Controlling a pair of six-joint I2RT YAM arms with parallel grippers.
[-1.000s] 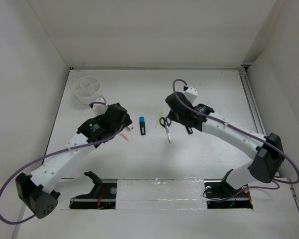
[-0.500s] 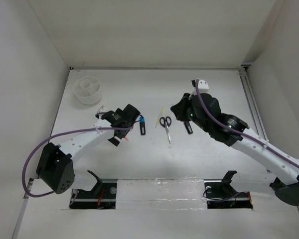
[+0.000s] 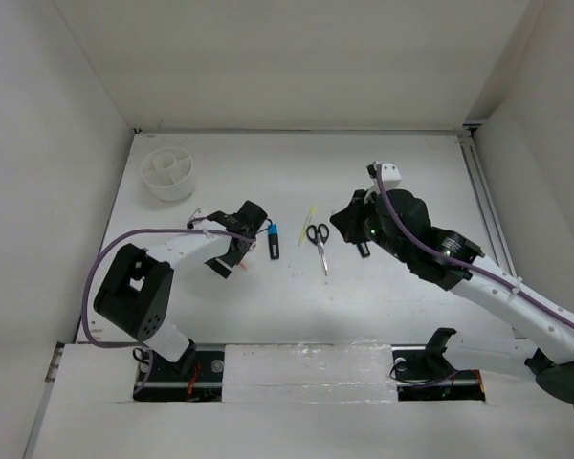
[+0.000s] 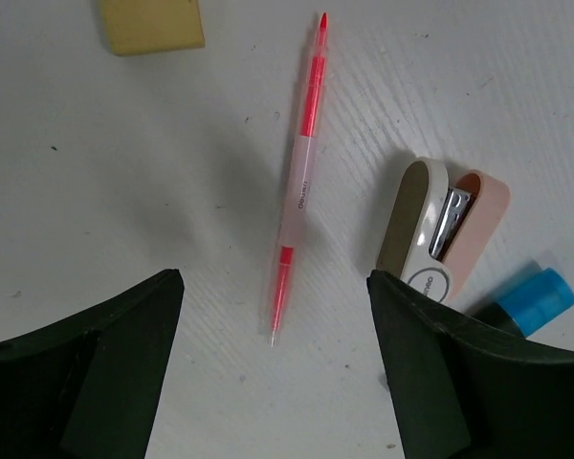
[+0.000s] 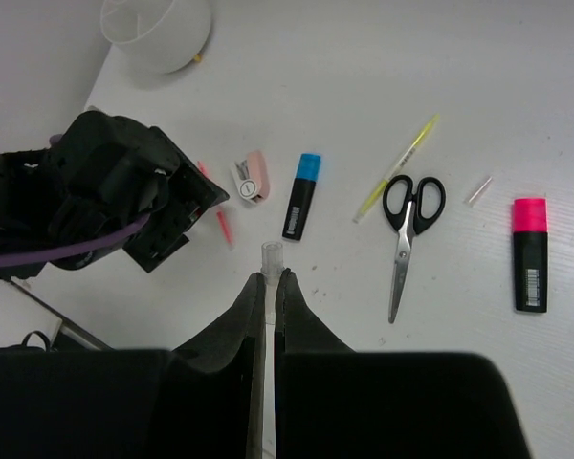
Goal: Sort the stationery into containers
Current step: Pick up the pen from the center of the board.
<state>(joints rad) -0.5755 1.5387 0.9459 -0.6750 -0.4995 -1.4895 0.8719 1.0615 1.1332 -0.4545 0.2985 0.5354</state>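
My left gripper [image 4: 274,279] is open and low over the table, with the lower end of the pink pen [image 4: 301,182] between its jaws. A tan eraser [image 4: 153,24], a small white-pink piece [image 4: 440,234] and the blue-capped marker [image 4: 531,301] lie around it. My right gripper [image 5: 271,275] is shut on a thin clear plastic tube and held high. Below it lie the black-handled scissors [image 5: 407,229], the pale-yellow stick [image 5: 397,167], the pink-capped marker [image 5: 529,253] and the blue-capped marker [image 5: 301,196]. The white divided cup [image 3: 169,172] stands far left.
A tiny clear piece [image 5: 478,191] lies between the scissors and the pink-capped marker. The left arm [image 5: 124,196] fills the left of the right wrist view. White walls close the table on three sides, with a rail [image 3: 483,201] along the right edge.
The left arm has folded in and its gripper has shifted slightly right, staying over the pink pen. The right gripper has pulled back right from the scissors and risen.
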